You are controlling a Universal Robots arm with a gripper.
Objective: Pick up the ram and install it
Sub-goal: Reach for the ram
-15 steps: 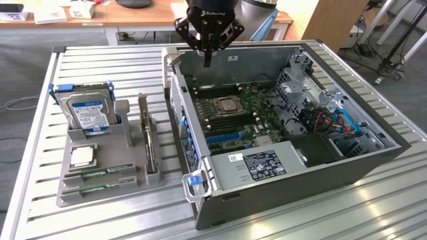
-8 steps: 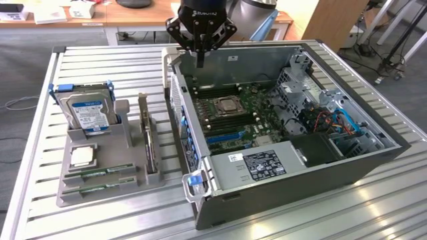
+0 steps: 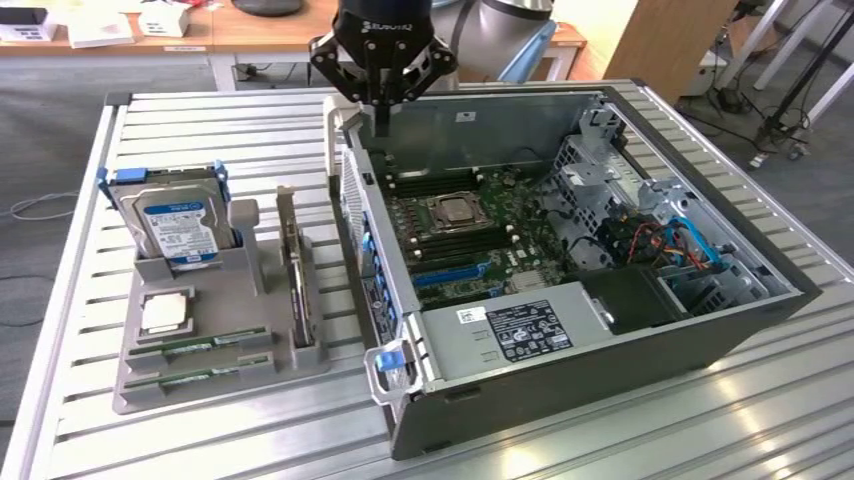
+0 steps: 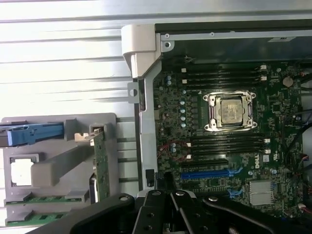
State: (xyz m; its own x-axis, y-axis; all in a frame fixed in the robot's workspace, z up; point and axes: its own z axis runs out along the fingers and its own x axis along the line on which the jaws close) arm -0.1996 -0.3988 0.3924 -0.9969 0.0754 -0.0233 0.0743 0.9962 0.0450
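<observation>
One gripper [image 3: 383, 128] hangs at about 12 o'clock in the exterior view, its fingers pressed together with nothing between them. Its tip is over the far corner of the open computer case [image 3: 601, 385].

Two ram sticks lie well apart from it, at about 8 o'clock, flat in side-by-side slots of one grey tray [image 3: 147, 398]. The first ram stick [image 3: 203, 347] sits just behind the second ram stick [image 3: 200, 377].

The same tray carries one hard drive [image 3: 174, 225] with a blue-and-white label, standing upright at 9 o'clock. It also carries one square silver processor chip [image 3: 167, 312] and one expansion card [image 3: 296, 275] set on edge.

Inside the case lies one green motherboard [image 3: 494, 215] with one processor socket [image 3: 458, 213]. Black memory slots run on both sides of the socket. One power supply [image 3: 527, 325] sits at 5 o'clock of the socket.

Everything rests on a slatted aluminium table [image 3: 200, 130]. Beyond it are grey carpet, wooden desks at 12 o'clock and stand legs at 2 o'clock.
</observation>
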